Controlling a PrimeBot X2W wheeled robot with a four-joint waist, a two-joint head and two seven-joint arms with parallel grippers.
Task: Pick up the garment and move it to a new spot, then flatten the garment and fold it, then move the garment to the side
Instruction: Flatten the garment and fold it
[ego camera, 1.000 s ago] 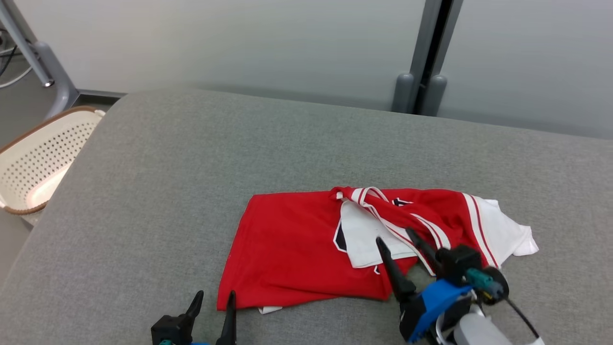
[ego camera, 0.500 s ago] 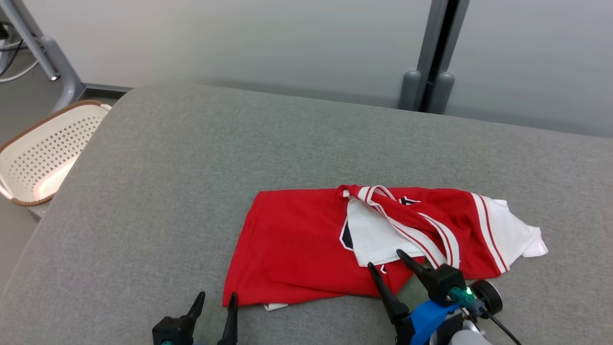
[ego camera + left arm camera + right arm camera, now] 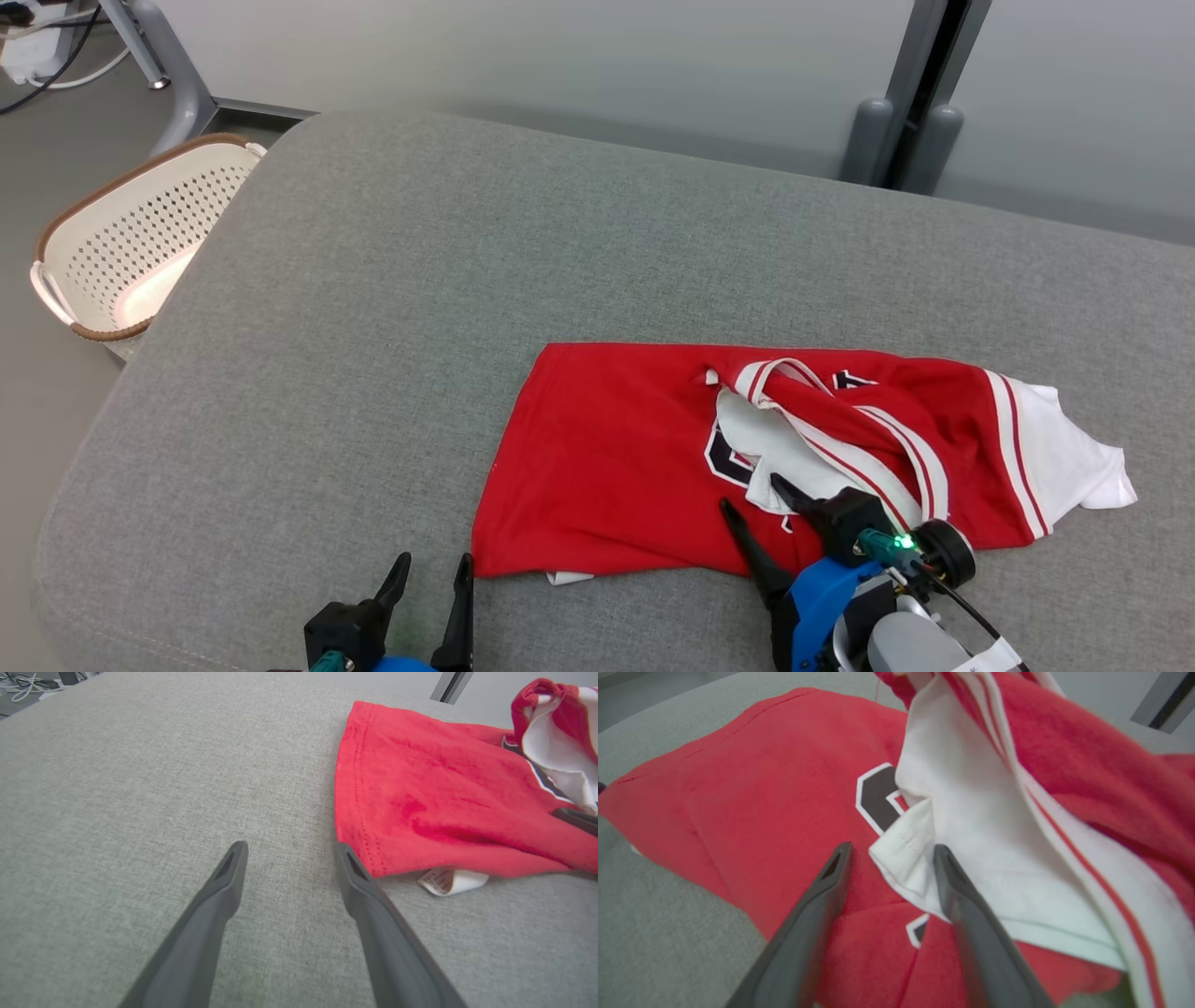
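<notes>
Now the red-and-white garment (image 3: 635,457) lies rumpled on the right half of the grey cushion (image 3: 373,308), with a white sleeve folded across its chest. The right hand (image 3: 752,492) is at the garment's near edge, released, its fingers (image 3: 822,900) spread on either side of the white fold's corner. The left hand (image 3: 432,560), also released, is low over bare cushion just beside the garment's near left corner. A basket (image 3: 140,233) stands off the cushion's left.

Spread right gripper (image 3: 893,847) frames a white garment (image 3: 784,784) corner
</notes>
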